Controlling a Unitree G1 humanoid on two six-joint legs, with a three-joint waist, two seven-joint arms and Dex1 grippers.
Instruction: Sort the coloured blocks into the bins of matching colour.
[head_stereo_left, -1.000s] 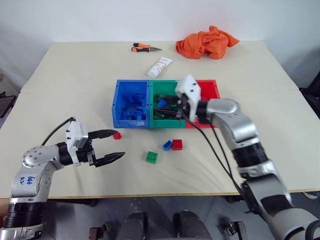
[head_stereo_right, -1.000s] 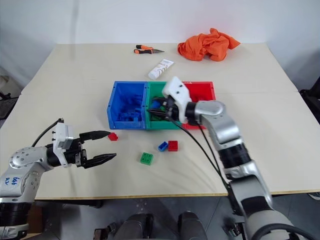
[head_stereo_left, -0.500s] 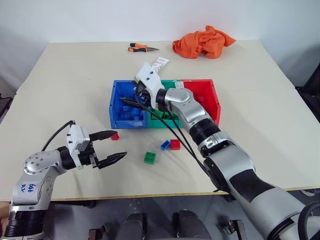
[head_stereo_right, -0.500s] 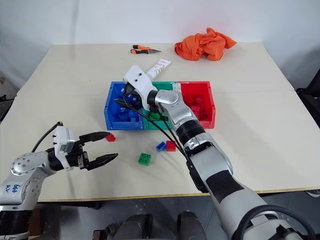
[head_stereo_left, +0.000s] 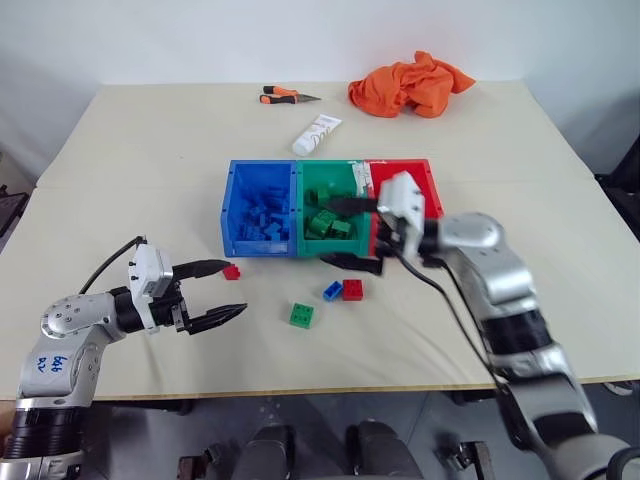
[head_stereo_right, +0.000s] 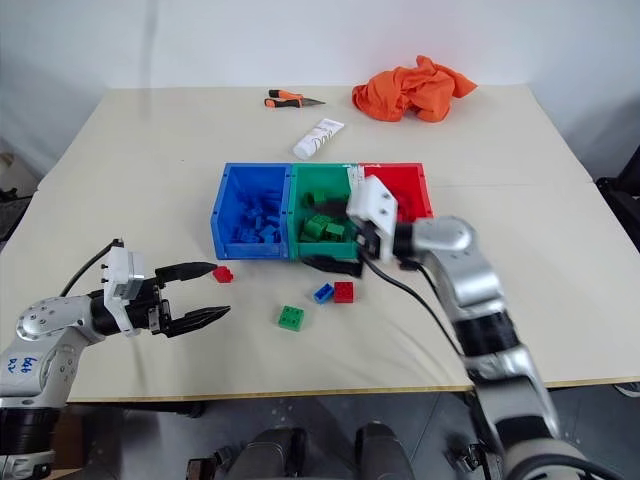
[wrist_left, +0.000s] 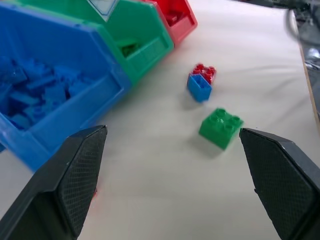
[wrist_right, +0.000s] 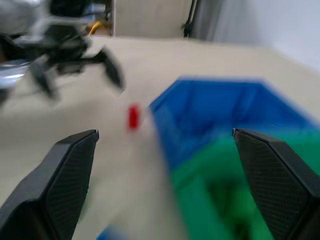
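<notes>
The bins stand joined in a row at mid-table: blue (head_stereo_left: 260, 205), green (head_stereo_left: 330, 190) and red (head_stereo_left: 412, 180), each with blocks of its own colour inside. Loose on the table lie a small red block (head_stereo_left: 232, 271), a green block (head_stereo_left: 304, 314), a blue block (head_stereo_left: 333, 291) and a red block (head_stereo_left: 353, 289). My left gripper (head_stereo_left: 234, 288) is open, level above the table, its upper finger right beside the small red block. My right gripper (head_stereo_left: 326, 230) is open and empty, pointing left across the green bin's front wall. The left wrist view has the green block (wrist_left: 220, 128) between its fingers.
At the far side of the table (head_stereo_left: 150, 180) lie an orange cloth (head_stereo_left: 412, 85), a white tube (head_stereo_left: 318, 134) and an orange-handled cutter (head_stereo_left: 290, 96). The table's near edge runs just below the loose blocks.
My right gripper, nearly shut over the green bin, swung left over the blue bin and opened, then drew back right to the green bin's front. The left gripper stayed put.
</notes>
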